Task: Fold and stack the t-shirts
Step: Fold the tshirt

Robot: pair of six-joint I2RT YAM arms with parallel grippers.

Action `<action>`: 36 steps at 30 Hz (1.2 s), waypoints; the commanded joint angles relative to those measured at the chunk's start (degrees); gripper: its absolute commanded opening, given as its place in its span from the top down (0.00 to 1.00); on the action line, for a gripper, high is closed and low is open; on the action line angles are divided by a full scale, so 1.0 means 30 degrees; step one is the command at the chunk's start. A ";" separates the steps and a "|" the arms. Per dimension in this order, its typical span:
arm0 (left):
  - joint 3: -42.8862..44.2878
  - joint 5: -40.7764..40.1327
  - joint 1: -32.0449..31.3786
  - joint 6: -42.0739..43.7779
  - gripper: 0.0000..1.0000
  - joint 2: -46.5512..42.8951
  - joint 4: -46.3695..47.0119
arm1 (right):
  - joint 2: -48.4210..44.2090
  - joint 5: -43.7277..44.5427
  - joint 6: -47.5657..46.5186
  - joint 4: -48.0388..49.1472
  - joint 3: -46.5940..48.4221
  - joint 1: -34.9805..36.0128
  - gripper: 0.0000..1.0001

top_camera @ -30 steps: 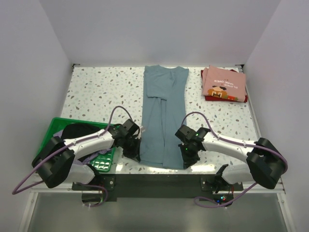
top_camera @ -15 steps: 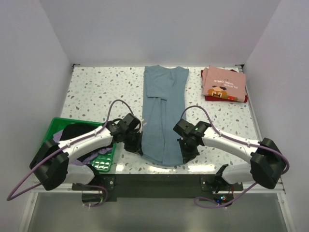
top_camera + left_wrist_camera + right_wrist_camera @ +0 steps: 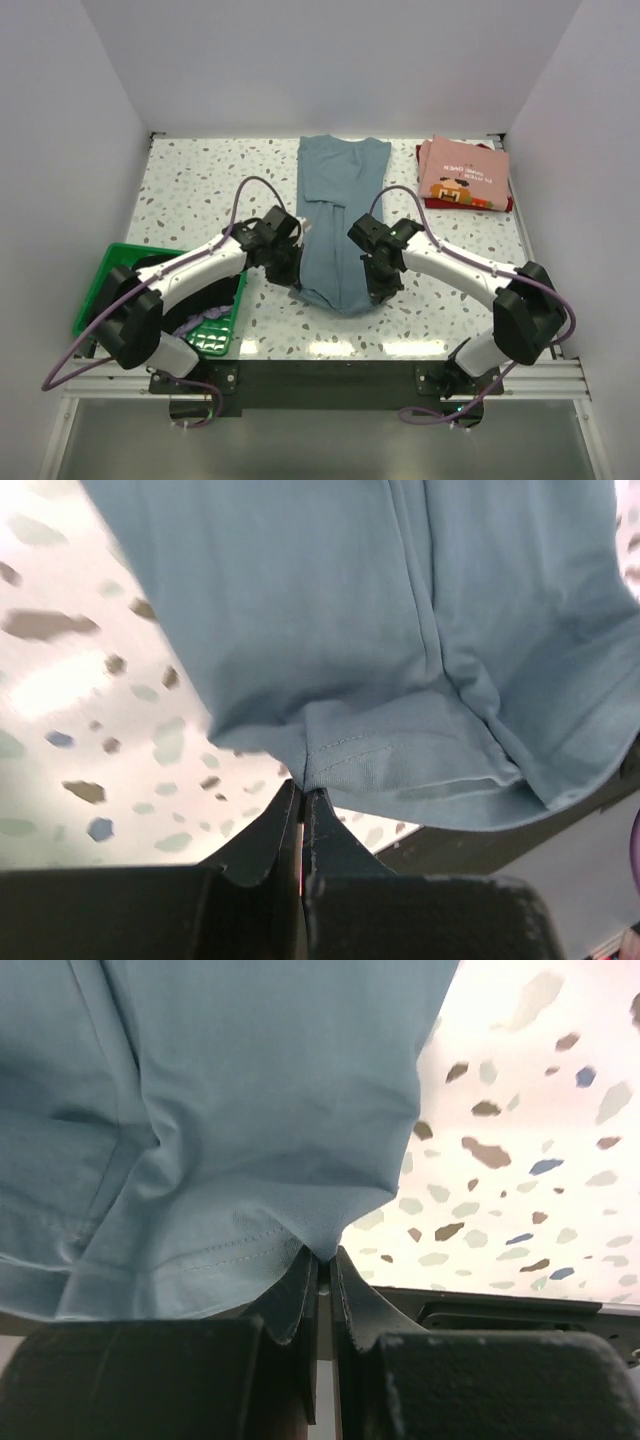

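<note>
Basket [image 3: 215, 338] shows overhead only; wrist views show grey-blue t-shirt [image 3: 330, 630] stitching.

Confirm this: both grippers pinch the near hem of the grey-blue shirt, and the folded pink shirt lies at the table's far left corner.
Wrong on one point. The pink shirt lies at the far right corner of the table, as the top view shows. The left gripper and right gripper do pinch the near hem of the grey-blue shirt.

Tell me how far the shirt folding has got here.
Done: pink shirt folded on a dark red one, far right. In hand: grey-blue shirt, both arms' jaws clamped on its raised near hem. Left: a black shirt and a lavender shirt in the green basket.
</note>
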 commanded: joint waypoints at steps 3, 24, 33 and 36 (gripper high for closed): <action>0.2231 0.0483 0.2106 0.1919 1.00 0.1343 0.0273 | 0.1704 0.0991 -0.0697 -0.0407 0.2899 -0.1460 1.00; 1.2423 0.3940 0.6912 0.3473 1.00 1.0333 0.0860 | 1.1311 0.1489 -0.2600 -0.2134 1.4881 -0.5945 1.00; 1.4567 0.5524 0.7703 0.3035 1.00 1.2535 0.1504 | 1.3161 0.1109 -0.2923 -0.2486 1.7491 -0.7118 1.00; 1.4743 0.5730 0.7909 0.2859 1.00 1.2974 0.1797 | 1.3718 0.0991 -0.3098 -0.2516 1.8194 -0.7382 1.00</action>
